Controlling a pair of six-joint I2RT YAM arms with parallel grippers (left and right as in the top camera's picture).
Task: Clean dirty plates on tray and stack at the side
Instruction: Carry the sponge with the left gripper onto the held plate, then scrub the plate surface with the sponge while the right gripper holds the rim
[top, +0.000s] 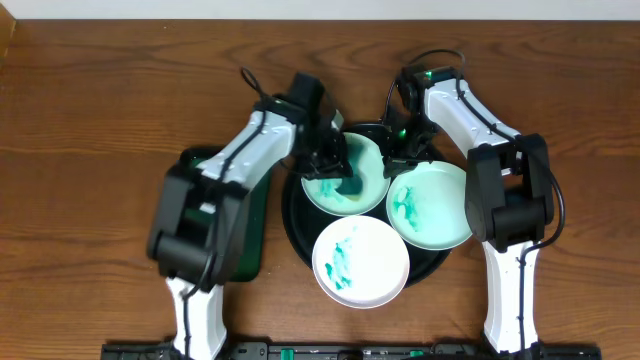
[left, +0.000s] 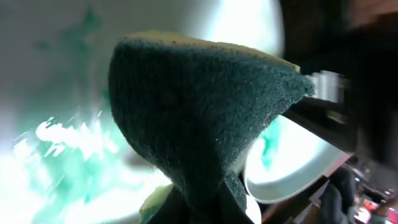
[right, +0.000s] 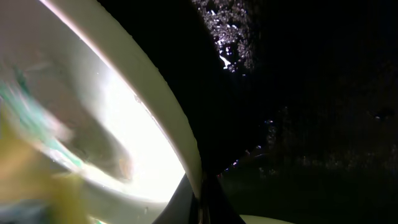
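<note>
Clamped almost shut, my left gripper (top: 335, 165) holds a dark green sponge (left: 199, 124) on the rear plate (top: 372, 165). My right gripper (top: 402, 152) is pinched closed on that plate's rim. Rear plate, front plate (top: 360, 262) and right plate (top: 432, 205) lie on the black tray (top: 293, 225), which sits on a brown wooden table (top: 100, 100) below a pale wall strip (top: 320, 8). Overhead alone shows teal smears on all three, and a green tray (top: 258, 225) under my left arm. Both wrist views show the sponge's yellow backing. Right wrist view shows plate rim and dark tray.
</note>
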